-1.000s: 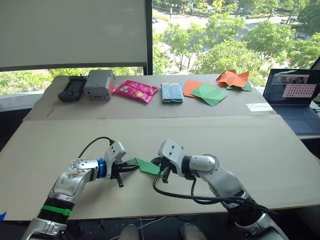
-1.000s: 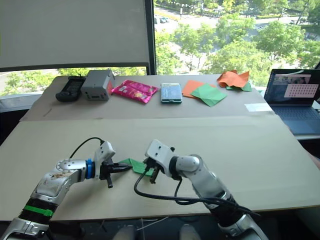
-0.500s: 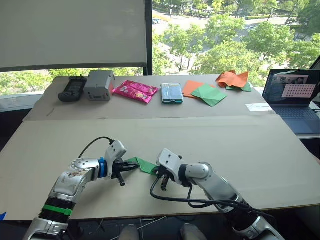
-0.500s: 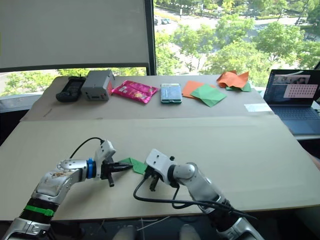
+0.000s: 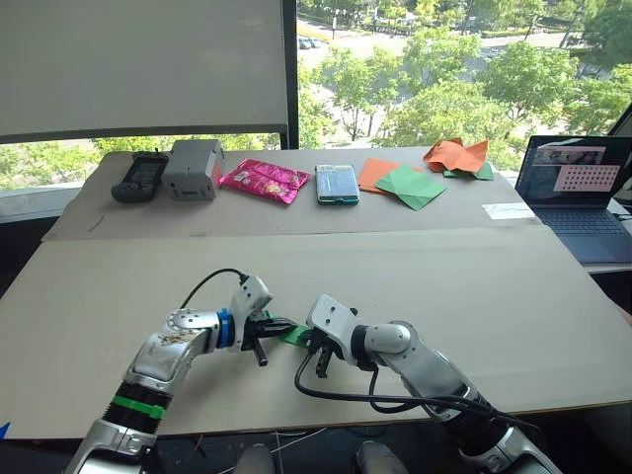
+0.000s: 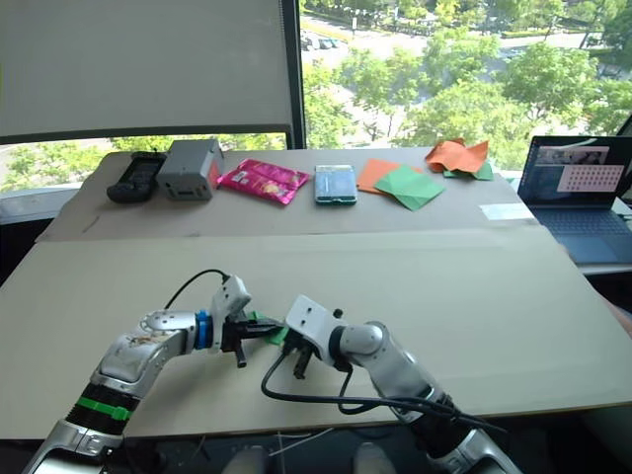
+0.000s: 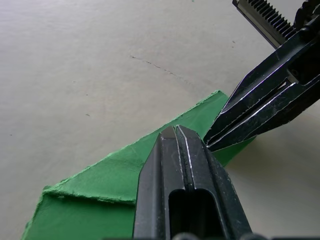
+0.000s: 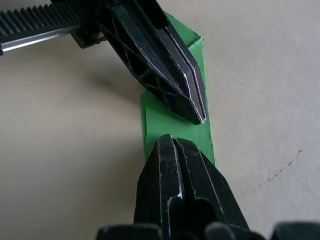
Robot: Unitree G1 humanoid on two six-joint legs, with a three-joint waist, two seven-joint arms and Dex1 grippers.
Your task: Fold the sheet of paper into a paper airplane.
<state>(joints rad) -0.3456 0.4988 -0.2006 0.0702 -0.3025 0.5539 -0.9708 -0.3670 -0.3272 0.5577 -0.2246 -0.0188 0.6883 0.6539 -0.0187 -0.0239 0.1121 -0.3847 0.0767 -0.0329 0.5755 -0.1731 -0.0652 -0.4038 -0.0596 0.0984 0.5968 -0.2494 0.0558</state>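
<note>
I'm watching my left end effector, fingers closed, pressing the sheet of paper onto the surface, its tips nearly meeting the closed right end effector.

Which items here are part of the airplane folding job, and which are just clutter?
In use: sheet of paper, left gripper and right gripper, both with jaws shut over it.

Clutter: pink packet, phone, grey box, laptop, flat green-and-orange sheets, crumpled orange paper.
</note>
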